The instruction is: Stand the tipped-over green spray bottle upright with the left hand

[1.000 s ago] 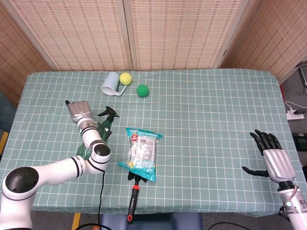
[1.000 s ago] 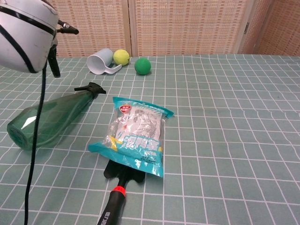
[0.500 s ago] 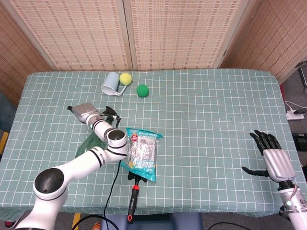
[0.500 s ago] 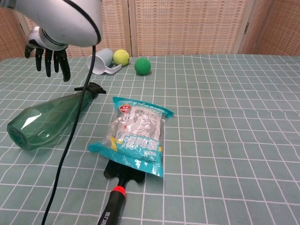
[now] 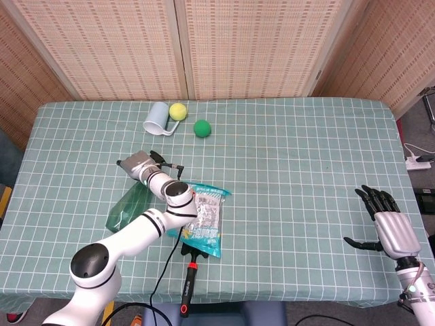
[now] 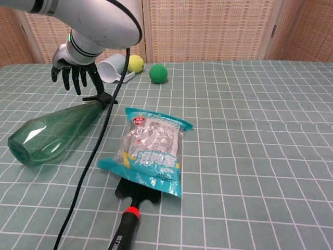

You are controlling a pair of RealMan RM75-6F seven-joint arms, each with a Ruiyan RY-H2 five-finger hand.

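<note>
Green spray bottle lay tipped near table's left edge; likely light, rigid, slick; best gripped mid-body. Left hand hovered, fingers spread, empty.

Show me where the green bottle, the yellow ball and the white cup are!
green spray bottle [image 6: 49, 133], chest view, middle of its body
yellow ball [image 6: 135, 63], chest view, its centre
white cup [image 5: 155, 117], head view, its side wall

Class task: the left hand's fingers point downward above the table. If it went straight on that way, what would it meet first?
Most likely the black spray head of the green spray bottle; the left hand hangs just above it, fingers down. Depth is unclear, so it might land on the tablecloth beside it.
</note>
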